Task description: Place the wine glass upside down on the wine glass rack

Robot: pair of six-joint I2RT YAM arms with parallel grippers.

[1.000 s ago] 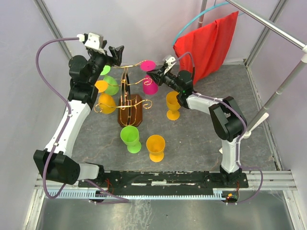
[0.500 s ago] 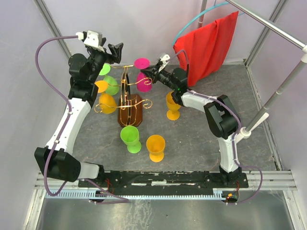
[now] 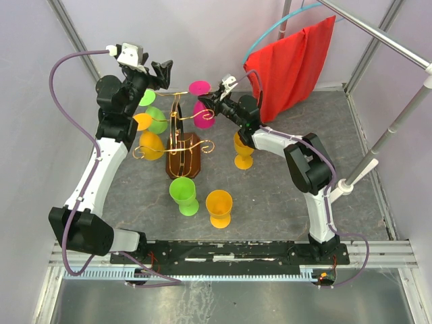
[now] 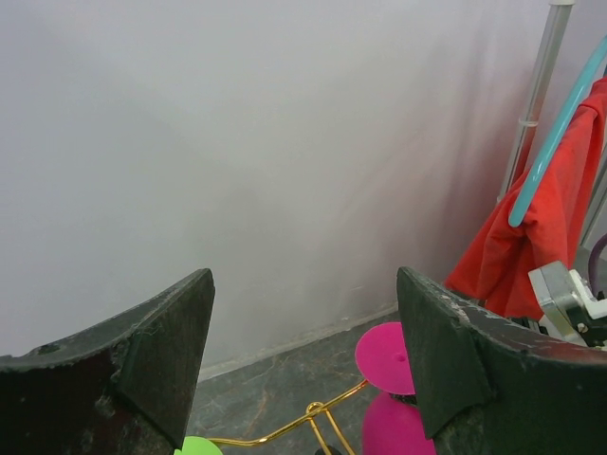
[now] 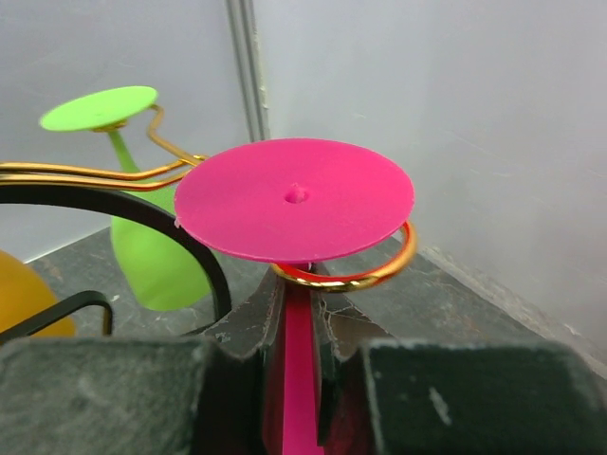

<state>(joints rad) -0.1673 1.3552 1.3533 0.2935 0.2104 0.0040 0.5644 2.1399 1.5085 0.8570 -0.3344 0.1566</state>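
While the right gripper (image 5: 296, 318) pinches the stem of the upside-down magenta plastic wine glass (image 5: 294, 197), its foot sits above the fingers (image 5: 248, 327) over a gold wire scroll (image 5: 379, 270) of the dark wooden wine glass rack (image 3: 183, 158); beyond, the left gripper (image 3: 160, 73) hangs spread wide.

- Pale lilac-grey walls (image 3: 202, 34) are seen closing off the work area at the back and on both sides, evenly lit.
- A dark grey, mottled table surface (image 3: 270, 196) is shown below them.
- A red cloth (image 3: 297, 61) is draped in the back right corner, beside a teal tube (image 4: 561, 123).
- Slanted metal poles (image 3: 398, 121) are seen at the right.
- A metal rail (image 3: 378, 251) is fitted along the near edge.
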